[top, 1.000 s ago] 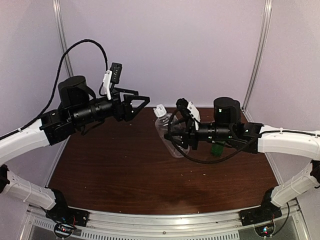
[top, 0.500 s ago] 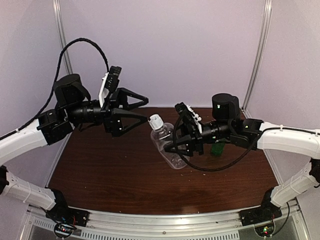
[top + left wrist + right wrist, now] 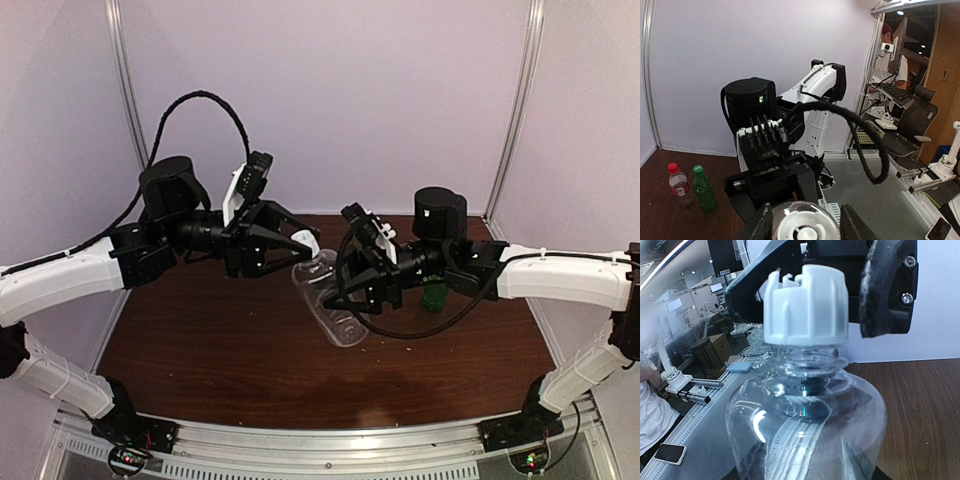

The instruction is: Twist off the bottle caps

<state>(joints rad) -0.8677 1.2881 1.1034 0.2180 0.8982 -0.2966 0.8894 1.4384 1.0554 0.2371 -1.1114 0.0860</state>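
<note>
1. The left wrist view shows the small dark green plastic bottle (image 3: 704,190) and the small clear red-labelled plastic bottle (image 3: 679,186), both capped, upright and just beside each other on the dark brown table (image 3: 655,215)
2. The right wrist view shows close up the tall white ribbed plastic cap (image 3: 806,307) seated on the clear unlabelled plastic bottle (image 3: 805,430)
3. The left arm reaches rightward; the left gripper (image 3: 305,243) is spread, its fingers flanking that cap
4. The right arm reaches leftward; the right gripper (image 3: 352,288) pinches the clear unlabelled bottle, tilted above the table
</note>
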